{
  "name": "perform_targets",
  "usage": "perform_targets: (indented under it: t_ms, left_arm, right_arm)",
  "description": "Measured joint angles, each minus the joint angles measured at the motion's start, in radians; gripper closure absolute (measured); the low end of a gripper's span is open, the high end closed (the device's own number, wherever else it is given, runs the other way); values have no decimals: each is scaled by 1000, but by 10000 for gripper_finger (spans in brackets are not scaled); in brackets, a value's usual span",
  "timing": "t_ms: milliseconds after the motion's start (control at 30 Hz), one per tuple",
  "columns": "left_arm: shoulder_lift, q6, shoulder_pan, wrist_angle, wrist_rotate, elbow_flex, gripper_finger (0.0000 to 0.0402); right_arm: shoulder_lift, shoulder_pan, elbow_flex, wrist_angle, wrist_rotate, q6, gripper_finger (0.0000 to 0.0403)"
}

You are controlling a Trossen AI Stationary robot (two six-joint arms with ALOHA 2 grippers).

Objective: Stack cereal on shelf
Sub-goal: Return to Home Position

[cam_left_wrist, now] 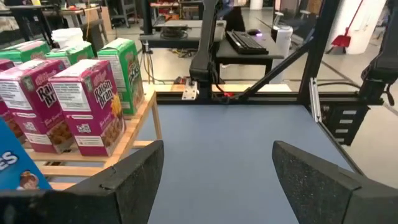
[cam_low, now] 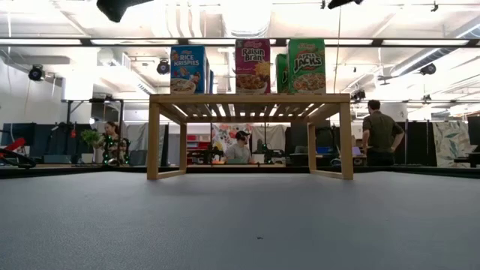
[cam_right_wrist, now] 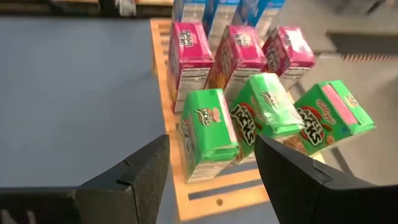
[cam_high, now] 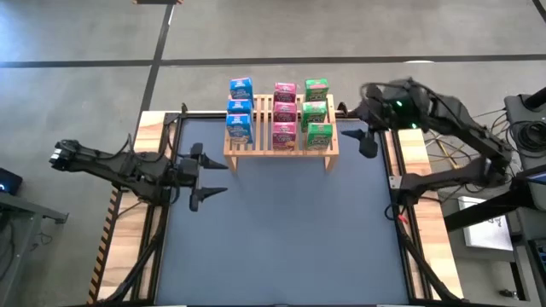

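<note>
Colour check: three colour groups of cereal on pale wood.
Blue boxes [cam_high: 240, 111]; magenta boxes [cam_high: 285, 112] with white lettering; green boxes [cam_high: 316, 111] with red-and-white logos. Shelf [cam_high: 263, 119] is light natural wood with a parallel-slat top. Tabletop [cam_high: 281, 230] is plain dark blue-grey, with pale wood strips [cam_high: 152, 128] along both sides.

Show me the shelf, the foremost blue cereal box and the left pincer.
shelf [cam_high: 263, 128]: high view, on its bare slats.
foremost blue cereal box [cam_low: 187, 69]: low view, on its printed front.
left pincer [cam_high: 213, 177]: high view, midway between its open fingertips.
</note>
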Motion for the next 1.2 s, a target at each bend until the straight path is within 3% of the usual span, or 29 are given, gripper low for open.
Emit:
perform_targets:
  t_ms: [200,367,567,933,1200]
  left_arm:
    - [-16,13,0,-43,0,29,118]
    - [-65,46,0,-60,-36,29,118]
    - [-158,87,0,-76,-54,8,118]
    - [-317,88,0,65,-102,-199,118]
    - [-433,63,0,89,-104,-306,118]
  right_arm:
    - [-253,34,-403,351,0,59,182]
    - [-403,47,-638,577,0,78,182]
    - [-532,47,-834,728,-2,107,182]
    - [-681,47,-1203,1062,-52,168,182]
    - [-775,47,-1316,1134,-52,184,182]
